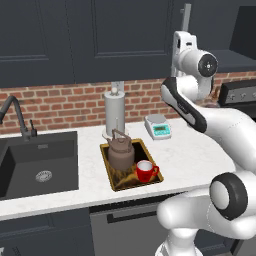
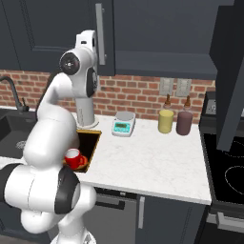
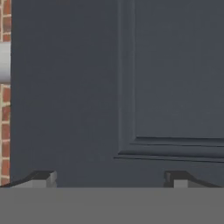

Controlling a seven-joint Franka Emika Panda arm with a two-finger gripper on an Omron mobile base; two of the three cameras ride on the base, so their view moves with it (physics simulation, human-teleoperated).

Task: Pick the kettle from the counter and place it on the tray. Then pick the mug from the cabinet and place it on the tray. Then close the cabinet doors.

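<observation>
The white marble-like table [image 1: 190,155] spans mid-frame, carrying a dark gold-rimmed rectangular tray [image 1: 148,152], small white digital scale [image 1: 158,126] and tall silver-white cylinder [image 1: 114,114].

No text, label, brand or number can be read anywhere; the scale [image 1: 159,126], on the counter below the claw, has a small green display, but its characters are too blurred to read.

1. We see a brownish-grey kettle [image 1: 120,151] and a red, white-lined mug [image 1: 145,171].
2. Our tray [image 1: 106,162] is dark, golden-rimmed, flame-patterned.
3. We note the white marbled counter [image 1: 190,155], navy-grey cabinet doors [image 3: 175,78] and red brick wall [image 1: 65,107].
</observation>
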